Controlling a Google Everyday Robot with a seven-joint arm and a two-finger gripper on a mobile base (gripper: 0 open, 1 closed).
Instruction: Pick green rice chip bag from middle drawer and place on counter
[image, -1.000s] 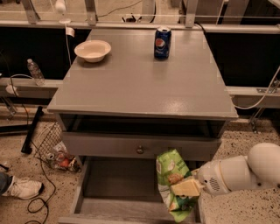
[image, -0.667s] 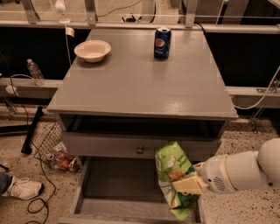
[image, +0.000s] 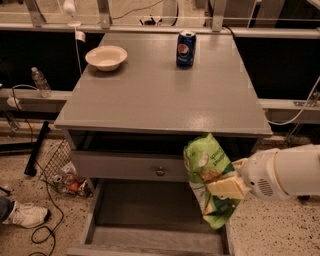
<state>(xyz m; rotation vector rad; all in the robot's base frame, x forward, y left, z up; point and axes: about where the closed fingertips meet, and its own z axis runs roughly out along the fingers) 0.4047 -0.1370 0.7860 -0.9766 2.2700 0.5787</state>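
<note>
The gripper (image: 222, 187), clamped on the green rice chip bag (image: 205, 160), has risen since a second ago, carrying the bag up toward the counter (image: 160, 90). The bag's top (earlier well below the counter's front edge) now reaches that edge near its right corner, and its lower end hangs nearer the counter too.
</note>
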